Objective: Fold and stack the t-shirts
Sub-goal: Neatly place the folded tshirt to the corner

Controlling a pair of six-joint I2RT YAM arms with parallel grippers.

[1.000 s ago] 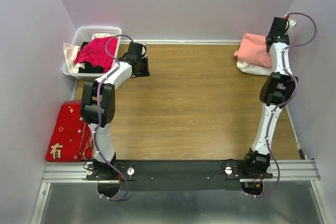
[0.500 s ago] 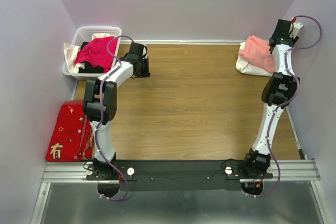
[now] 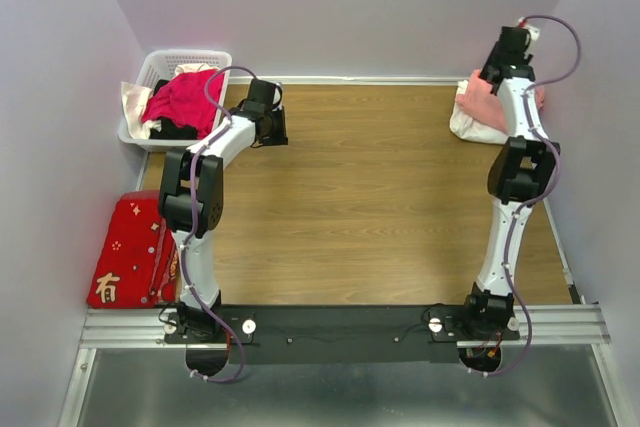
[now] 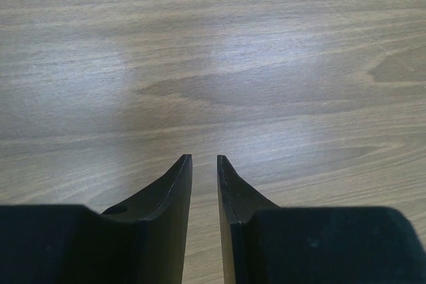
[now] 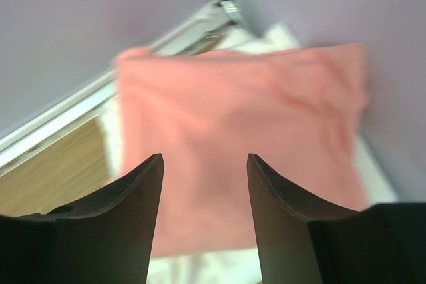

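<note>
We see the folded pink t-shirt [image 3: 482, 102] lying smooth atop the white t-shirt [image 3: 465, 128] at two o'clock. The right gripper [image 5: 204, 156] hangs over it, jaws spread and empty; the left gripper [image 4: 204, 157] is slightly parted, empty.

The middle of my worktop [image 3: 380, 207] is bare wood, free to cross. My left tool [image 4: 204, 159] hangs over it; the heaped basket [image 3: 190, 53] just beside it blocks the far left corner. My right tool [image 5: 205, 157] is hemmed in at the far right corner, above the pink t-shirt [image 5: 239, 118] stacked on the white t-shirt [image 3: 468, 127], with the back wall [image 3: 350, 7] and right wall [image 3: 610, 97] close by.
</note>
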